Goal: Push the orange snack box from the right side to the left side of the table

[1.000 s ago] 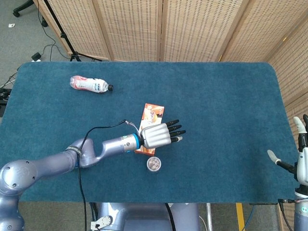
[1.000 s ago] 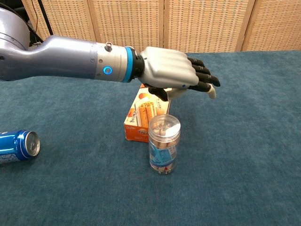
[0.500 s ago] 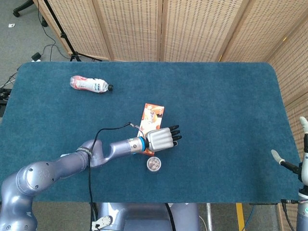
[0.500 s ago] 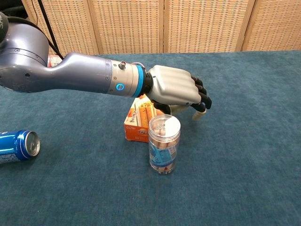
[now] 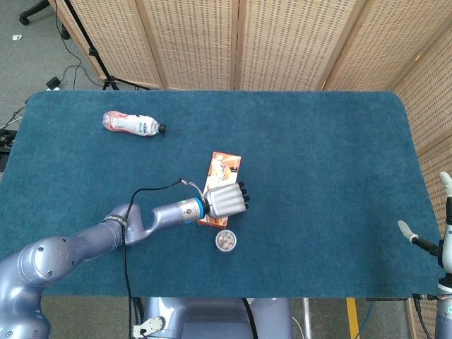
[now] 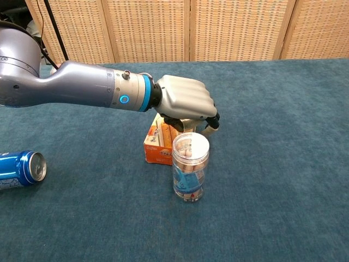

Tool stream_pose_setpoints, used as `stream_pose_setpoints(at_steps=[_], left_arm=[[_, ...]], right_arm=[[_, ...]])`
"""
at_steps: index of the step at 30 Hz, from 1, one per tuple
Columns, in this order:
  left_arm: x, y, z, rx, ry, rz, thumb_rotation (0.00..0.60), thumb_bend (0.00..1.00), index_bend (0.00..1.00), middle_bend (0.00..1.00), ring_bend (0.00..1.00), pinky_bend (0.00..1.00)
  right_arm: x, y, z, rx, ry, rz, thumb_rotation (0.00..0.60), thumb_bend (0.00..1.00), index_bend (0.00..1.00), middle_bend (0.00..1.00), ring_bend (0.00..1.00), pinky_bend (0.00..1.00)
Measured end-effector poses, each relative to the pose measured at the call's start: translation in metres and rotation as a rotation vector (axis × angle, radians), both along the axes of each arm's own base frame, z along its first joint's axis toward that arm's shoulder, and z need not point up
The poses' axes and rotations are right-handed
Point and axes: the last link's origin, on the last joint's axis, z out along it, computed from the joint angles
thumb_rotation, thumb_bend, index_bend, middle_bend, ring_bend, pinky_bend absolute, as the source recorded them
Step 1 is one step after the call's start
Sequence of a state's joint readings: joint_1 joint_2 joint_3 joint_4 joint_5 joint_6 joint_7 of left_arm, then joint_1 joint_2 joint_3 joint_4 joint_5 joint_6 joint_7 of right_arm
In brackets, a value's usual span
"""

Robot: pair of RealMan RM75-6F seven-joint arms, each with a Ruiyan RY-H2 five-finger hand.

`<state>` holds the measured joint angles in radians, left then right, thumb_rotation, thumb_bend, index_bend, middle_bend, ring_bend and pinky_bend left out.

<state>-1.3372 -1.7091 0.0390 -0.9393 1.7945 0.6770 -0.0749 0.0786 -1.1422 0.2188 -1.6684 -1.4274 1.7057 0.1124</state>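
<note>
The orange snack box (image 5: 220,180) lies flat near the middle of the surface (image 5: 318,155), directly under the left hand (image 5: 226,200), its far end jutting out beyond the knuckles; half a second ago the fingers reached out past the box's right edge, and now they have curled down over that edge, so the hand looks hooked on the box, ready to drag it leftward; whether it truly clamps the box I cannot tell; the box itself has not shifted. Just in front of the hand stands a clear snack jar (image 6: 190,167), close enough to be knocked; well off to its left lie a blue can (image 6: 20,170) and, further back, a plastic bottle (image 5: 132,123). The right hand (image 5: 436,236) waits open at the surface's far right edge.
</note>
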Motion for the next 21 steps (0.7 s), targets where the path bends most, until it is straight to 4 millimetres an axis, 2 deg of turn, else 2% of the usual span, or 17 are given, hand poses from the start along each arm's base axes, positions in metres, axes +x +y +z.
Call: stream_pose_setpoints(at_steps=[6,14,21], left_arm=[[-0.015,0.005,0.008,0.018,0.004,0.016,0.6,1.0,0.5,0.41,0.34,0.32],[-0.06,0.011,0.032,0.035,0.01,0.058,0.6,1.0,0.5,0.41,0.34,0.32],[-0.091,0.016,0.057,0.056,0.029,0.056,0.6,1.0,0.5,0.41,0.34,0.32]], right_arm=[[0.001,0.001,-0.001,0.0,0.002,-0.001,0.6,0.05,0.05,0.0,0.0,0.07],[0.004,0.002,-0.003,0.004,0.006,0.004,0.6,0.05,0.05,0.0,0.0,0.07],[0.006,0.003,-0.004,0.003,0.005,0.006,0.6,0.05,0.05,0.0,0.0,0.07]])
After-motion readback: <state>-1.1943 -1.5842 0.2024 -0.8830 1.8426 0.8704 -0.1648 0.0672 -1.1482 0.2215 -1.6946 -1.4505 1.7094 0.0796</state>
